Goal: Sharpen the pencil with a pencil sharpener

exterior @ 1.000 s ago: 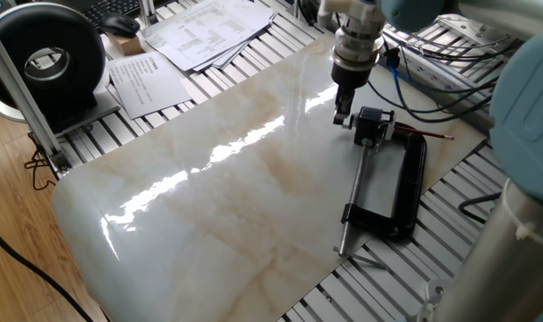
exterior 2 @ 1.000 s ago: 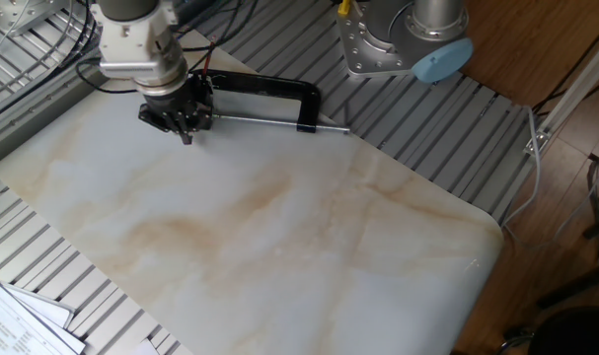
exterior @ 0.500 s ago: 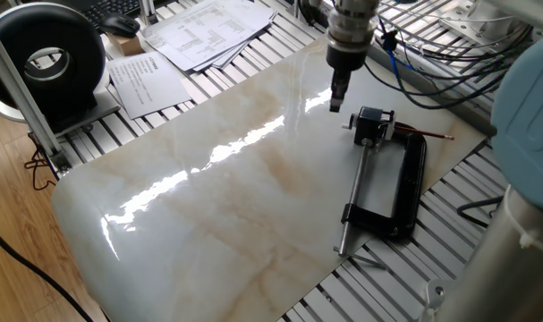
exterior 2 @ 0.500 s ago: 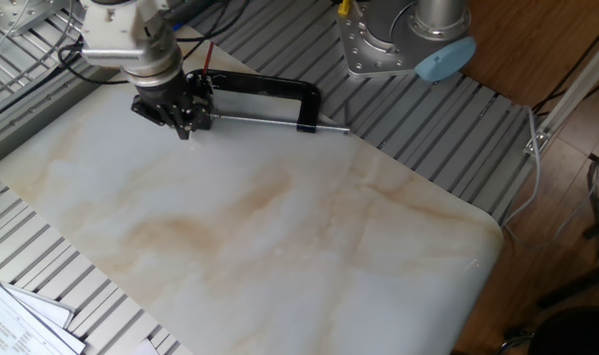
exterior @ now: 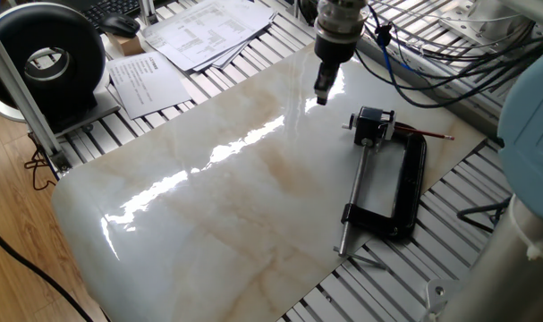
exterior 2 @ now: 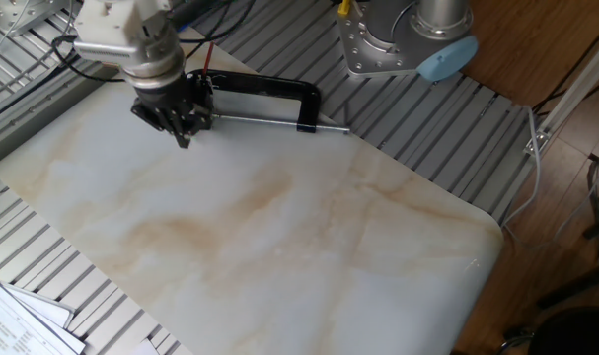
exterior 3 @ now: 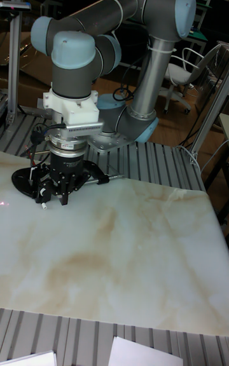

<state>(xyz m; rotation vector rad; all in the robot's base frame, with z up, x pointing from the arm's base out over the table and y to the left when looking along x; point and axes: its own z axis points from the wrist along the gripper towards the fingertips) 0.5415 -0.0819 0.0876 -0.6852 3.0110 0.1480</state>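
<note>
The pencil sharpener point(exterior: 372, 124), a small black-and-silver block, sits at the far end of the clamp's screw rod. The thin red-brown pencil point(exterior: 425, 135) sticks out above the table, one end in the sharpener, the other pointing right. My gripper point(exterior: 321, 97) hangs above the marble slab, to the left of the sharpener and apart from it, with nothing in it. In the tall fixed view its fingers point(exterior 3: 65, 199) are together, so my gripper point(exterior 3: 55, 203) is closed. In the other fixed view my gripper point(exterior 2: 184, 138) hides the sharpener.
A large black C-shaped clamp point(exterior: 407, 188) with a long steel screw rod point(exterior: 353, 192) lies at the slab's right edge. Cables point(exterior: 432, 80) run behind it. Papers point(exterior: 204, 27) and a black round device point(exterior: 47, 58) lie at the left. The robot base point(exterior 2: 403, 39) stands behind the clamp point(exterior 2: 269, 89).
My gripper has drawn away from the sharpener, moving left and back over the slab. Sharpener, pencil and clamp have stayed put.
</note>
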